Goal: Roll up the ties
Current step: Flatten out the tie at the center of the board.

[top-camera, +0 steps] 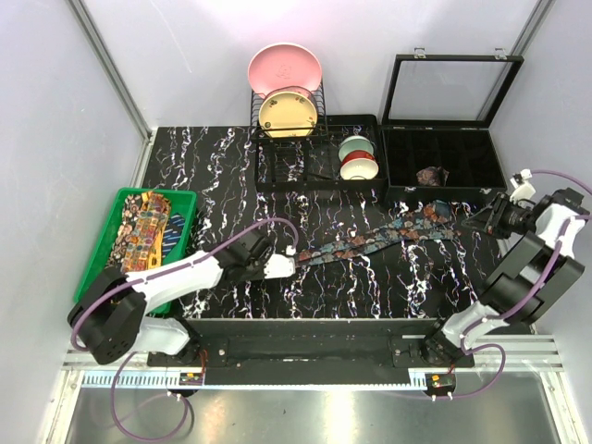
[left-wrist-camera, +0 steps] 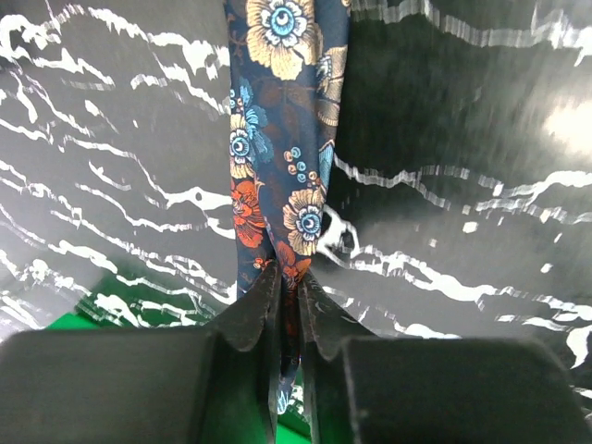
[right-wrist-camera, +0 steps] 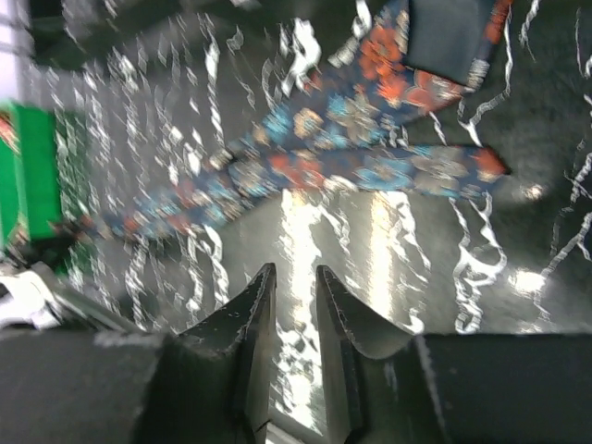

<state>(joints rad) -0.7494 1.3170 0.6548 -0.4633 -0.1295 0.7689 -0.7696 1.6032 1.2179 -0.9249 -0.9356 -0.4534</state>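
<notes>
A dark blue tie [top-camera: 370, 242] with reddish and cream flowers lies stretched across the marbled table from centre left to the right. My left gripper [top-camera: 289, 264] is shut on its narrow left end; in the left wrist view the tie [left-wrist-camera: 287, 139] runs away from the closed jaws of the left gripper [left-wrist-camera: 289, 273]. My right gripper [top-camera: 483, 218] hovers beyond the tie's right end, its jaws a narrow gap apart and empty. In the blurred right wrist view the right gripper [right-wrist-camera: 296, 273] is short of the tie [right-wrist-camera: 324, 166]. A brownish rolled tie [top-camera: 432, 175] sits in the black box [top-camera: 398, 190].
A green bin [top-camera: 185, 198] at the left holds yellow-orange paisley ties [top-camera: 143, 231]. A black dish rack [top-camera: 277, 171] with a pink plate [top-camera: 284, 69], a yellow plate [top-camera: 287, 113] and bowls [top-camera: 357, 157] stands at the back. The box's glass lid [top-camera: 450, 88] stands open.
</notes>
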